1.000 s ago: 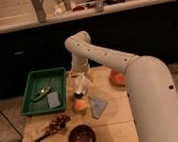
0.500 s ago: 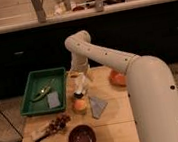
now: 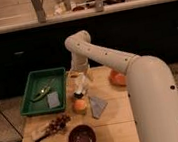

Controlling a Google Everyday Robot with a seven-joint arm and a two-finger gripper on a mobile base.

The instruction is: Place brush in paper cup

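Observation:
The small orange paper cup (image 3: 79, 106) stands near the middle of the wooden table (image 3: 116, 122). Directly above its rim is the brush (image 3: 78, 94), with its dark head showing just over the cup. My gripper (image 3: 81, 86) hangs straight over both at the end of the white arm, which comes in from the lower right. Its pale fingers (image 3: 85, 79) are spread open around the top of the brush. I cannot tell whether the brush's lower end rests inside the cup.
A green tray (image 3: 33, 94) with a grey square and a yellowish item lies at the left. A grey cloth (image 3: 97, 105) lies right of the cup. An orange bowl (image 3: 116, 78) is behind the arm. In front are a dark brown bowl (image 3: 82, 138), grapes (image 3: 58, 123) and a tan block (image 3: 40, 133).

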